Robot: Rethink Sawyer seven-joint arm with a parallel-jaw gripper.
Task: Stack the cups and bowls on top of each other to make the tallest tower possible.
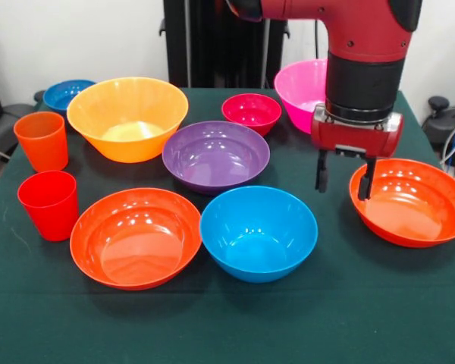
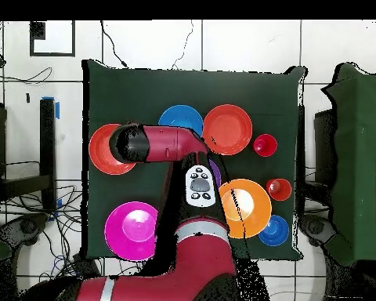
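Near the table's (image 1: 409,318) side edge, the gripper (image 1: 343,180) hangs spread-jawed over a wide red-orange bowl's (image 1: 421,208) rim; light, stiff, slippery plastic, probably best pinched by that thin wall.

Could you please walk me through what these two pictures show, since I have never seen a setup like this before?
The red and black machine is a robot arm; at its end hangs a gripper, two dark fingers standing open and holding nothing. One picture is taken from across the table, the other from straight above. On the green table sit plastic dishes, none stacked yet: two wide red-orange bowls, a medium blue bowl, a purple bowl, a yellow-orange bowl, a pink bowl, a small magenta bowl, a small blue bowl, and two cups, orange and red. The gripper hovers at the rim of one red-orange bowl.
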